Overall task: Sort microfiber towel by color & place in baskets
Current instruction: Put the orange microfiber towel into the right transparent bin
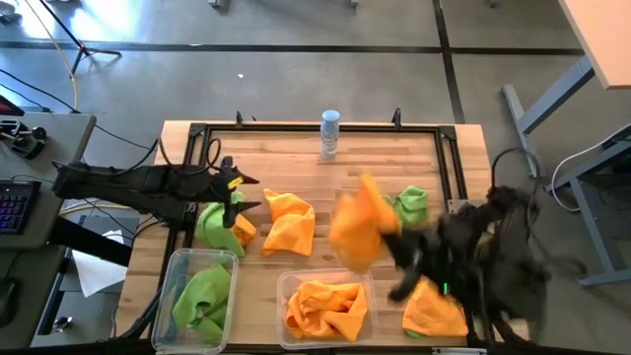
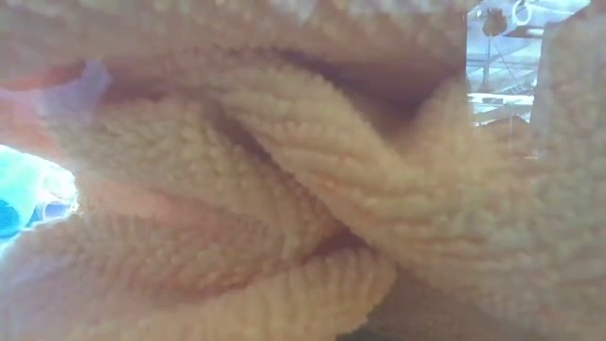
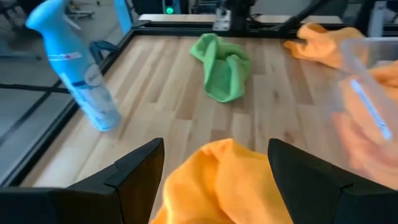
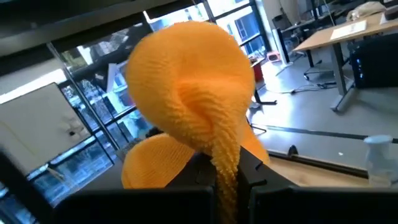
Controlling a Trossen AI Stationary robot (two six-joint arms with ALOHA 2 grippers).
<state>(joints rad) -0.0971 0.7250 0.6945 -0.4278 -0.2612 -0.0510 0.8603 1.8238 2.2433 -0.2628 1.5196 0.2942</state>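
Right gripper (image 4: 225,171) clenched on an orange towel (image 1: 360,222), lifted above the table's middle, near the wider basket (image 1: 284,288) at the front edge that holds orange cloth. Left gripper (image 3: 214,165) jaws released, over an orange towel (image 3: 227,183) near the left edge. Narrower basket (image 1: 175,264) at the front-left corner holds green cloth. A green towel (image 1: 411,204) lies right of centre, a spray bottle (image 1: 329,132) at the back edge.

Two baskets (image 1: 194,264) side by side, bottle (image 1: 329,133) behind them.
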